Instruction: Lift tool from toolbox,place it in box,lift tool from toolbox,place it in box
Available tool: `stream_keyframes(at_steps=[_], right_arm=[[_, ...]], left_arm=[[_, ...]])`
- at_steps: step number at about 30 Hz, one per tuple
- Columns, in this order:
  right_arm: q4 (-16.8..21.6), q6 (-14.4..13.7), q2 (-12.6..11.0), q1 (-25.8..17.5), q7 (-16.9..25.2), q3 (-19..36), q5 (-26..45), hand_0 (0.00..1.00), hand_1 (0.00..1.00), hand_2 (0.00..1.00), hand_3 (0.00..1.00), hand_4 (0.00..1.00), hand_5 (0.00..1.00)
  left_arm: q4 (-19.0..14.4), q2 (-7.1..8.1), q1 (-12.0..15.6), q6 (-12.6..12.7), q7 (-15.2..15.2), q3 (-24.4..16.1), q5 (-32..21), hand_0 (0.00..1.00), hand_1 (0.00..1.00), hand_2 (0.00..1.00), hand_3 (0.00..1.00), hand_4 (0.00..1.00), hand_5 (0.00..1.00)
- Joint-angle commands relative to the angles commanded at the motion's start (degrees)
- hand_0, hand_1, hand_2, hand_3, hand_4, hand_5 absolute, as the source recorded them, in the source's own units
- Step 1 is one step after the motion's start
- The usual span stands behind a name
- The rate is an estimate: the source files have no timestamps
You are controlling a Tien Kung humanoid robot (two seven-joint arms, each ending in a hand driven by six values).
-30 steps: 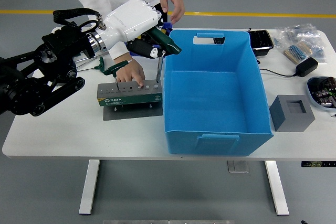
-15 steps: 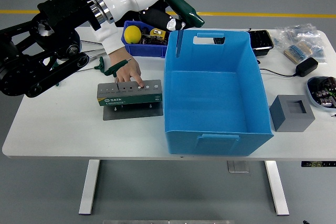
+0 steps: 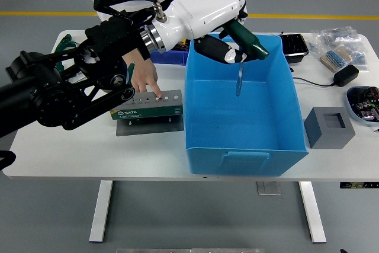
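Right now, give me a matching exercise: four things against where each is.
Things:
1. tool
2. toolbox
3. grey block
4. person's hand

Places:
A. right of the blue box
B. held over the blue box by the left robot hand
C. fingers on the toolbox top
D. on the table left of the blue box

Pairs: 1-B, 2-D, 3-A, 4-C

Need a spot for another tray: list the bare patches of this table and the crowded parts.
Free: the table's front-left strip, near the green tool holder; a smaller patch right of the blue box, in front of the grey block. Crowded: the far right corner with bags and cable, and the far left under the left arm, which holds the screwdriver.
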Motion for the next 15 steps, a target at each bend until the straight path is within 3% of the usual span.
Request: stream_keyframes(at_steps=[7,8,9,14,15], right_arm=[[0.1,0.0,-0.2,0.4,0.0,-0.1,0.1,0.67,0.639,0.704,0.571,0.831,0.738],[0.1,0.0,-0.2,0.5,0.0,-0.2,0.3,0.67,0.639,0.704,0.571,0.831,0.738],[0.1,0.0,-0.3,0.7,0.1,-0.3,0.6,0.671,0.638,0.704,0.571,0.831,0.738],[0.0,-0.1,-0.5,1.1,0.6,-1.0,2.1,0.671,0.638,0.704,0.571,0.831,0.738],[0.0,-0.1,-0.6,1.1,0.7,-1.0,2.1,0.669,0.634,0.703,0.571,0.832,0.739]], left_arm=[[7.0,-4.32,0.4,1.2,-0.8,5.9,-3.2,0.123,0.009,0.091,0.104,0.831,0.607],[7.9,-4.68,0.4,1.3,-0.9,6.5,-3.8,0.123,0.009,0.091,0.104,0.831,0.607],[8.7,-4.93,0.3,1.4,-0.9,6.9,-4.3,0.192,0.127,0.218,0.262,0.834,0.594],[12.3,-5.66,-0.1,-1.2,0.5,8.1,-5.4,0.192,0.127,0.218,0.262,0.834,0.594],[12.8,-5.77,-0.1,-1.9,0.9,8.2,-5.5,0.39,0.424,0.543,0.532,0.882,0.577]])
